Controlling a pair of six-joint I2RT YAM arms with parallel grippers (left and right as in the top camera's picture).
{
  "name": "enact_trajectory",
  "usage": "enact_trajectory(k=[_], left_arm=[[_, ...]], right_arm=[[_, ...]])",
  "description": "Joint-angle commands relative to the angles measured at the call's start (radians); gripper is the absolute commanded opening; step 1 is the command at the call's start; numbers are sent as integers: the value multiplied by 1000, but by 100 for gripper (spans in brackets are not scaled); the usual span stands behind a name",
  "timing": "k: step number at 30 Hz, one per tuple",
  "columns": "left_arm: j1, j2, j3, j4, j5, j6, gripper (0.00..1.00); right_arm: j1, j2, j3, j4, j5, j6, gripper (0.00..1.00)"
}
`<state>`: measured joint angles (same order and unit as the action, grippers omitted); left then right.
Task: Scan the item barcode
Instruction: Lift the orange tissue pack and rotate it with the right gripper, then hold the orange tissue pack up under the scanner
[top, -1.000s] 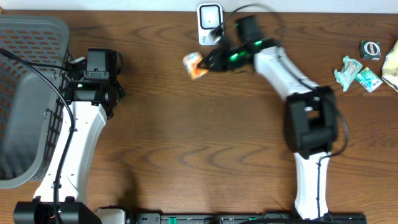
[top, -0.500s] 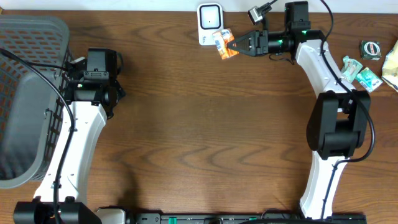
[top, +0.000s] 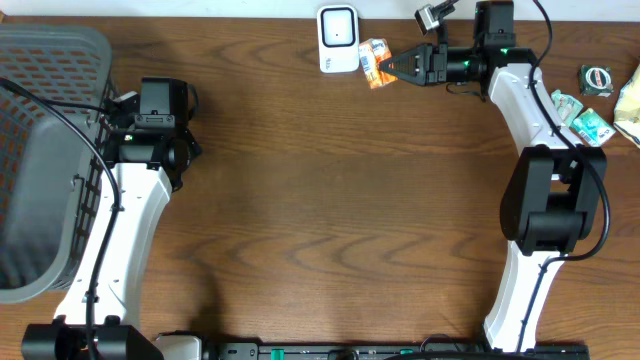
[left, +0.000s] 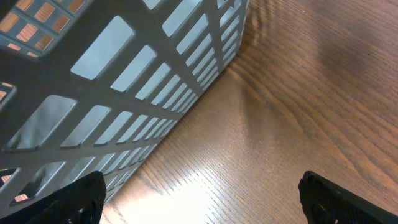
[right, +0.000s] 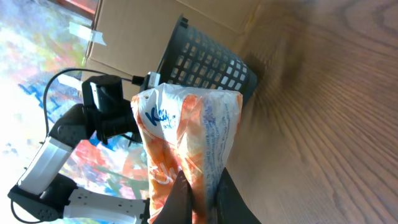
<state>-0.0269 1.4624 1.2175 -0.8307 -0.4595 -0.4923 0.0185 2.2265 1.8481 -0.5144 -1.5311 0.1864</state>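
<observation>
Orange-and-white snack packet (top: 374, 60) is sitting pinched in the clenched tips of the right gripper (top: 392, 68). It is now hanging just beside the white scanner (top: 338, 38), straight ahead of the fingers. It's been rising a little near the scanner, so the barcode is probably getting presented. Meanwhile the left gripper (left: 202, 199) is idling fully released next to the grey basket (top: 50, 60), with nothing showing inside it.

A grey mesh basket (top: 58, 42) stands at the left edge of the wooden table (top: 320, 210). At the far right lie a small tape measure (top: 596, 80), two teal packets (top: 561, 112) side by side near it, and a pale bag (top: 630, 100) cut off by the frame
</observation>
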Motion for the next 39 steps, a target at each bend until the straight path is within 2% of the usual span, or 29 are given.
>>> enact_trajectory(k=[1, 12, 14, 18, 22, 23, 26, 28, 30, 34, 39], left_arm=[[4, 4, -3, -2, -24, 13, 98], [4, 4, -3, -2, -24, 13, 98], [4, 4, -3, -2, -24, 13, 98], [4, 4, -3, -2, -24, 13, 97], [4, 4, -3, -2, -24, 13, 98], [4, 4, -3, -2, -24, 13, 98], [4, 4, -3, -2, -24, 13, 98], [4, 4, -3, -2, -23, 13, 98], [4, 4, -3, -2, -24, 13, 98], [4, 4, -3, -2, -24, 13, 98], [4, 4, -3, -2, -24, 13, 98]], right_arm=[[-18, -4, -1, 2, -31, 7, 1], [5, -4, -1, -3, -26, -13, 1], [27, -4, -1, -32, 55, -16, 1], [96, -4, -1, -147, 497, -16, 1], [182, -5, 0, -156, 945, -32, 1], [227, -6, 0, -124, 1115, -61, 1], [296, -6, 0, -48, 1431, -150, 1], [341, -3, 0, 29, 1701, -187, 1], [378, 2, 0, 137, 1889, -247, 1], [412, 35, 0, 373, 1951, -415, 1], [410, 110, 0, 585, 1939, -435, 1]])
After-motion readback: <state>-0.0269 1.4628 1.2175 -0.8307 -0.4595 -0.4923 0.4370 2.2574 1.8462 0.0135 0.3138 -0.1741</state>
